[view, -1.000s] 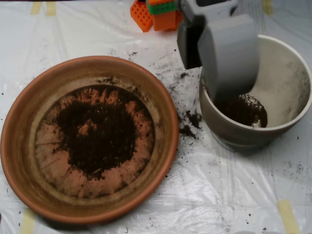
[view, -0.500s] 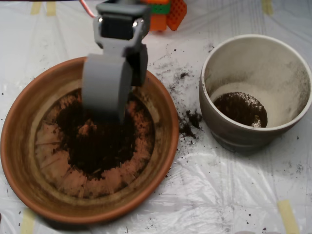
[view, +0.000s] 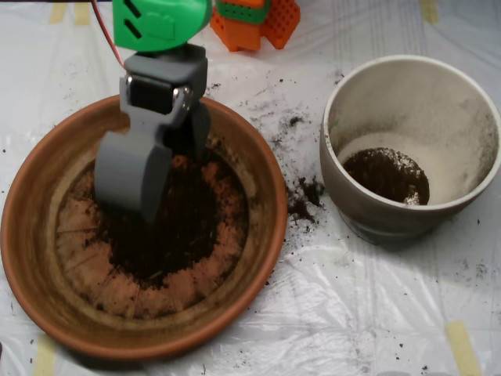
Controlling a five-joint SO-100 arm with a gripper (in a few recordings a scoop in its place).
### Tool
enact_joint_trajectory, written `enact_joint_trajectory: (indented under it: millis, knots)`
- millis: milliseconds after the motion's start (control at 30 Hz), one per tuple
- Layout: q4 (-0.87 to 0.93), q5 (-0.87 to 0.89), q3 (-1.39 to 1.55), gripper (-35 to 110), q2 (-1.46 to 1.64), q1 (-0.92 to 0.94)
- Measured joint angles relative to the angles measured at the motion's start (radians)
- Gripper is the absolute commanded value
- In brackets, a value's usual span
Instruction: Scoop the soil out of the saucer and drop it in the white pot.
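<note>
The pincer (view: 149,188) is above the soil (view: 168,227) inside the saucer (view: 31,235), its shells seen widely parted. The white pot (view: 462,117) is set well apart to its right, some soil held inside.

A: Saucer (view: 258,235): matt terracotta, ridged base. Soil (view: 180,235): dark, crumbly, rough.

B: Scoop (view: 135,174)?

A: Smooth matt grey plastic. White pot (view: 462,110): off-white ceramic, dusty matt inside.

B: Table cover (view: 352,313)?

A: Glossy wrinkled plastic sheet, matt paper-like tape strips (view: 462,346) at its edges.
</note>
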Motion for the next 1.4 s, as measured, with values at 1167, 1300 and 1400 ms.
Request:
enact_joint_trajectory:
  millis: [1167, 1300, 1400]
  knots:
    - [0.003, 0.067, -0.143, 34, -0.511, 0.285]
    - [0.008, 0.074, -0.169, 25, -0.526, 0.279]
    - [0.002, 0.078, -0.179, 16, -0.526, 0.275]
